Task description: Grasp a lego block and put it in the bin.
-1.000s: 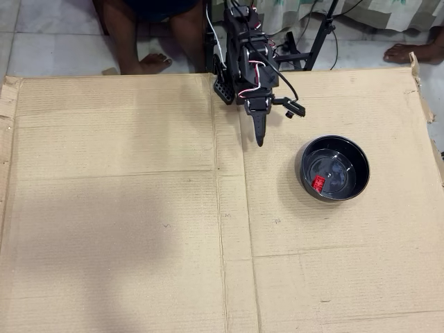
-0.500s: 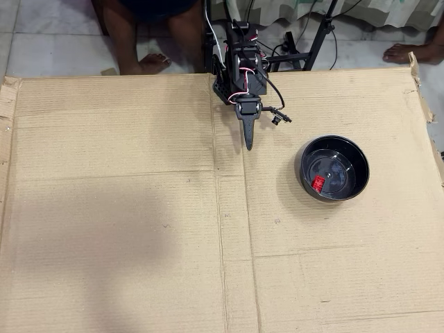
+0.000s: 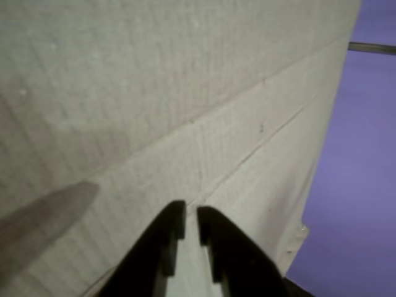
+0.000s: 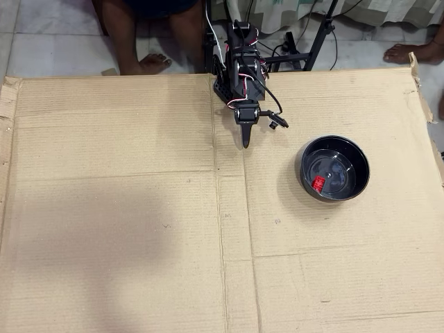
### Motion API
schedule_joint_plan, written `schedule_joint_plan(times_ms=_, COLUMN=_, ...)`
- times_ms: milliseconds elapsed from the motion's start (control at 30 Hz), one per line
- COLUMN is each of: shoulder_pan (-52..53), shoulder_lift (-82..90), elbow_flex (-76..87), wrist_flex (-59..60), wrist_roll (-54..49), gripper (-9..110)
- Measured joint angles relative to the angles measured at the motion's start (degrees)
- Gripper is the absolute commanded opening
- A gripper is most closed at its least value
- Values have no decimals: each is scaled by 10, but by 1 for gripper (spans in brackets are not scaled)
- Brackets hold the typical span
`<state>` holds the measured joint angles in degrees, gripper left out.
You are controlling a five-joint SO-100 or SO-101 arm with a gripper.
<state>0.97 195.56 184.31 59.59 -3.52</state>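
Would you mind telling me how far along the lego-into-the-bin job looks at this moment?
It looks essentially done. Done: the red lego block lies inside the black bin in the overhead view. In hand: nothing; the gripper hangs over bare cardboard left of the bin in that view, and in the wrist view its jaws are nearly closed with nothing between them. Left: no other block shows on the cardboard, so seemingly nothing.

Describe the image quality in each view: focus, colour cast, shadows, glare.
Wrist view: soft and blurry, a purple cast beyond the cardboard's edge, a dark shadow at lower left. Overhead view: sharp, a broad dim shadow across the cardboard's left half, and glare inside the glossy bin around the lego block.
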Motion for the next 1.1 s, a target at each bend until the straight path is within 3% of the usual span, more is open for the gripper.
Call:
schedule_joint_plan(times_ms=367, shoulder_pan=4, shoulder_lift=0, elbow_flex=2, wrist_flex=0, wrist_roll=-110, gripper=2)
schedule_joint_plan(times_ms=1100, shoulder_pan=4, shoulder_lift=0, elbow_flex=4, wrist_flex=-26, wrist_roll=-57, gripper=2)
